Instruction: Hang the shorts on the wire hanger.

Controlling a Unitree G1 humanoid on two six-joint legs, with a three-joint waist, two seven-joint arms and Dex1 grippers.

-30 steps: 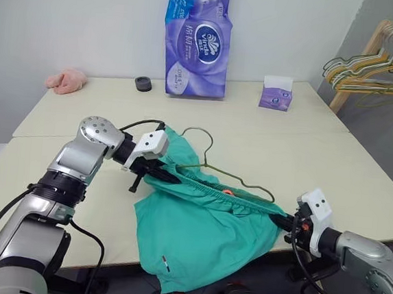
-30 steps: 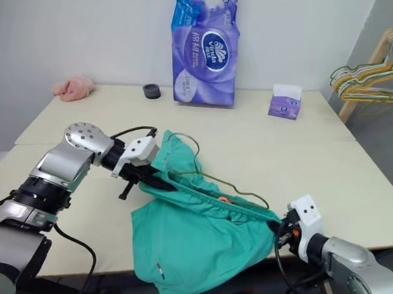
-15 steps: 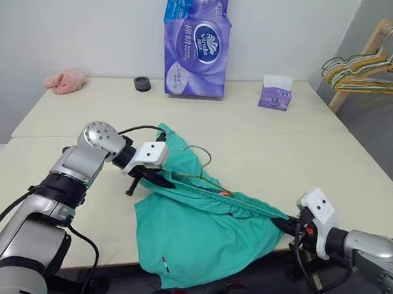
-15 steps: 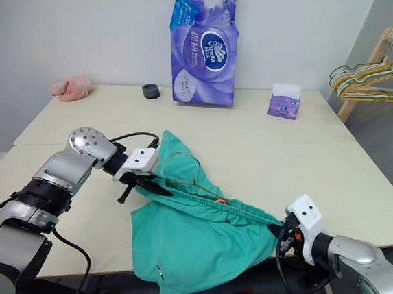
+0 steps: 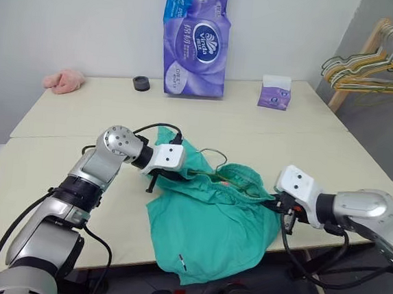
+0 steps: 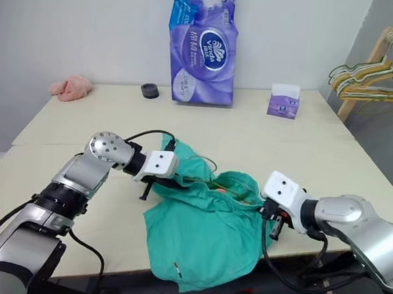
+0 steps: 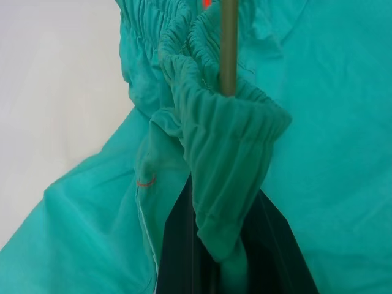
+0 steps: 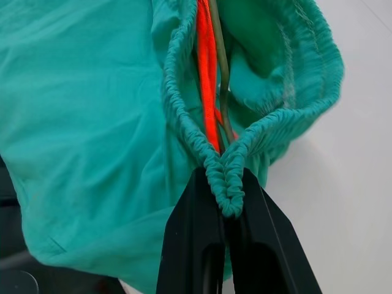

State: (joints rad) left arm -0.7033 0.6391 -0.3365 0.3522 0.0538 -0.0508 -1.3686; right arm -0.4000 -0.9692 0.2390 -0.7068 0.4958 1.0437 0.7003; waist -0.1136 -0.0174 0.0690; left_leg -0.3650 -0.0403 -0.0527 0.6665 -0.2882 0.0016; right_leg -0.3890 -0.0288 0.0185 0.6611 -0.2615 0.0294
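Both grippers pinching the waistband, hanger inside

The shorts [image 5: 211, 220] lay on the table's [image 5: 56, 176] near edge, one leg drooping over it. The left gripper [image 5: 169, 179] and right gripper [image 5: 274, 204] were each clamped on an end of the gathered waistband, now slack and bunched between them. The hanger [image 5: 212, 163] ran inside the waistband, its hook poking out beyond. With the band slack, the wire could slide out or the cloth slip from a pinch.

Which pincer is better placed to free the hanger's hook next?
Probably the left pincer: it pinches the shorts waistband right beside the wire hanger hook. The right pincer grips the far waistband end.
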